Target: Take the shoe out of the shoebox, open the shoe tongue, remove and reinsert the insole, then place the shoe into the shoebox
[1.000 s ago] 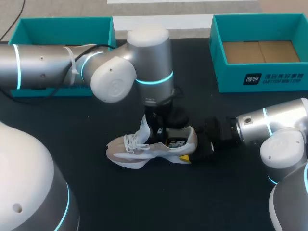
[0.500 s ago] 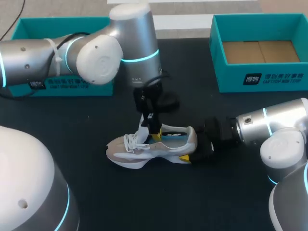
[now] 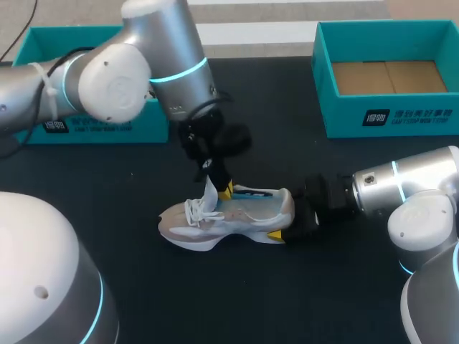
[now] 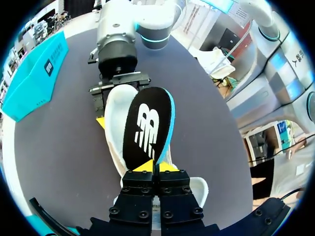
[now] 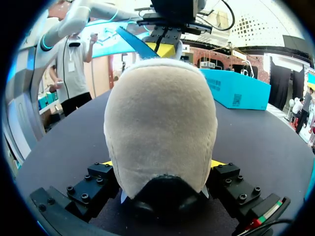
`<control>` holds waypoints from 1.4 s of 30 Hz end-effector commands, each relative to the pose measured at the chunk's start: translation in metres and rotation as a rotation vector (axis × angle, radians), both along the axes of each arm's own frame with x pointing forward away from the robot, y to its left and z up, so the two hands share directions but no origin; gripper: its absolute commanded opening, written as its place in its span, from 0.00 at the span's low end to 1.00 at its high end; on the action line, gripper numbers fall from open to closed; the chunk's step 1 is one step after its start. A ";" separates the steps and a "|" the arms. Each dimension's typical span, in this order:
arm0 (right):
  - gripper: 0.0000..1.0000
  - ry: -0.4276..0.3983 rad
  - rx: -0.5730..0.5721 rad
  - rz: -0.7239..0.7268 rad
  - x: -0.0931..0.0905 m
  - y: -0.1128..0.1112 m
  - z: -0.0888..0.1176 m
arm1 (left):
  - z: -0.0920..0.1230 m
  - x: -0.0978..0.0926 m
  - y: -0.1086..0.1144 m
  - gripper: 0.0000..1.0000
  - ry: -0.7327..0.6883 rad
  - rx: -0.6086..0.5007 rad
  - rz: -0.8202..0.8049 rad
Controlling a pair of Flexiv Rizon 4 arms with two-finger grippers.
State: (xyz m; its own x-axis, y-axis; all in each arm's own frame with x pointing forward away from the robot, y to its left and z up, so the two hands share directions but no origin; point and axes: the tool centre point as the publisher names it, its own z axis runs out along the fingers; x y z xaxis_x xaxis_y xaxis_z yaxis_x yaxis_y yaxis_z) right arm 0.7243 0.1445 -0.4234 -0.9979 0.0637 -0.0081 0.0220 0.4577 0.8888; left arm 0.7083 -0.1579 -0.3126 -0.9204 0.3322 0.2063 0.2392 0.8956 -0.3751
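Note:
A white-grey shoe (image 3: 215, 218) stands on its sole on the black table (image 3: 129, 193), toe toward my left. My left gripper (image 3: 224, 190) stands over the shoe's opening, shut on one end of the insole (image 4: 147, 125). The insole is black on top with a light-blue edge and slants out of the shoe (image 4: 114, 110). In the left wrist view the yellow fingertips (image 4: 156, 167) pinch its near end. My right gripper (image 5: 162, 164) has a finger on each side of the shoe's heel (image 5: 160, 128), holding it from the right (image 3: 292, 221).
An open teal shoebox (image 3: 391, 118) with a cardboard floor stands at the back right. A second teal box (image 3: 93, 32) sits at the back left, partly behind my left arm. The table shows bare black surface in front of the shoe.
My left arm has risen and swung back toward the left, drawing the insole up and partly out of the shoe. The right gripper and the shoe have stayed in place.

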 end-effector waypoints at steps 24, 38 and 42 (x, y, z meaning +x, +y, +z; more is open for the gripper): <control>0.00 -0.001 -0.002 -0.001 -0.001 0.000 -0.002 | 0.004 -0.030 -0.056 0.20 -0.023 -0.115 -0.021; 0.00 -0.001 -0.002 -0.001 -0.001 0.000 -0.002 | 0.009 -0.034 -0.041 0.37 -0.197 -0.207 0.024; 0.00 -0.001 -0.002 -0.001 -0.001 0.000 -0.002 | 0.010 -0.029 -0.040 0.36 -0.250 -0.243 0.048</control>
State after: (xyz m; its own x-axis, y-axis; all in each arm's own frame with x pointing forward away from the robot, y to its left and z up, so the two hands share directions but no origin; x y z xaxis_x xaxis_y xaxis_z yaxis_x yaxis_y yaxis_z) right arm 0.7242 0.1445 -0.4234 -0.9980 0.0633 -0.0082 0.0218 0.4576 0.8889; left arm 0.6865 -0.2095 -0.3004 -0.9423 0.3321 -0.0425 0.3087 0.8127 -0.4942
